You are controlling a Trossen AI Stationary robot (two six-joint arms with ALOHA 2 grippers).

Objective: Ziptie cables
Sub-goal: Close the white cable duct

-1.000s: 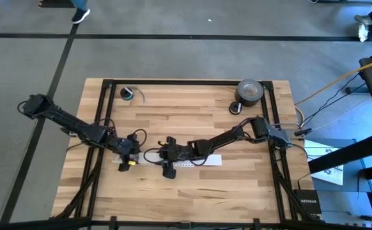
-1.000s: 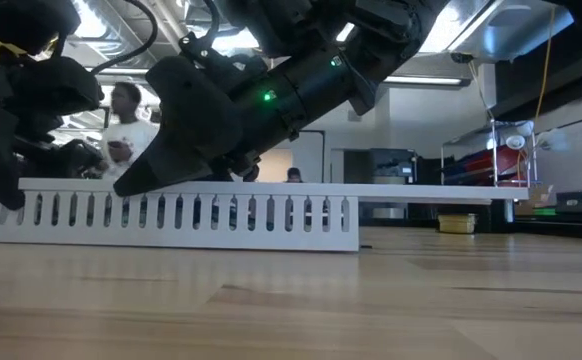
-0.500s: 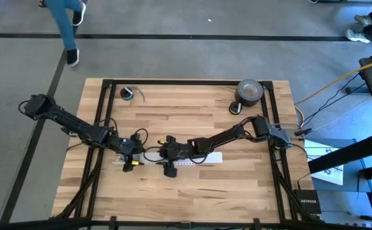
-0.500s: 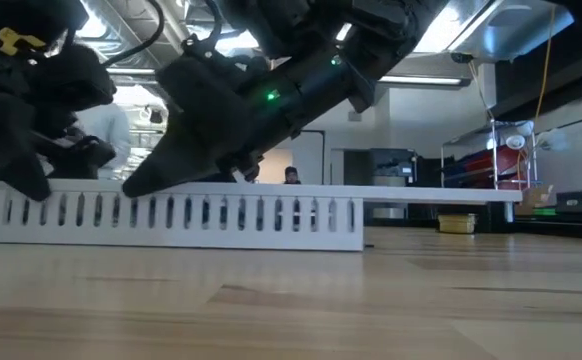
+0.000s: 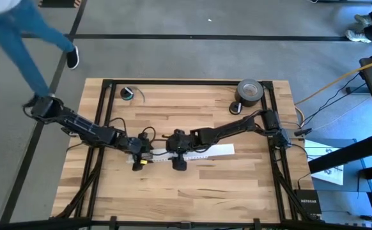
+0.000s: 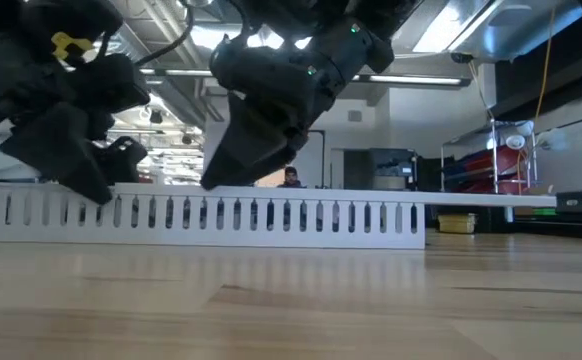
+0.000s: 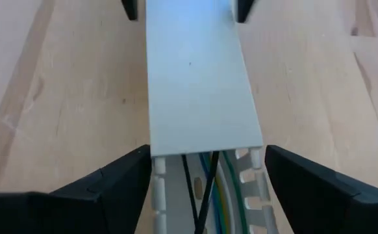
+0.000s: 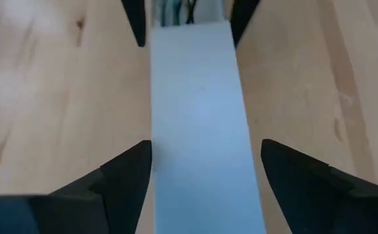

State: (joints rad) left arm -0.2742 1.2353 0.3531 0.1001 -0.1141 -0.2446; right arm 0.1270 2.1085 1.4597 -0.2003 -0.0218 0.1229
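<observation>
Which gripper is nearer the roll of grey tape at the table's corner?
The right gripper, at mid-table over the white duct, is nearer the tape roll. The left gripper sits farther along the duct.

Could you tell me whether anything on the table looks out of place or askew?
The flat white cover does not reach the end of the slotted duct, so the cables lie exposed there. Otherwise nothing stands out.

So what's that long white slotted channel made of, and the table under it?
The slotted channel looks like white or pale grey plastic: its smooth matte lid and thin, evenly cut side fingers suggest a moulded part. The table looks like wood, probably butcher block, with glued planks, visible grain and a light satin finish.
</observation>
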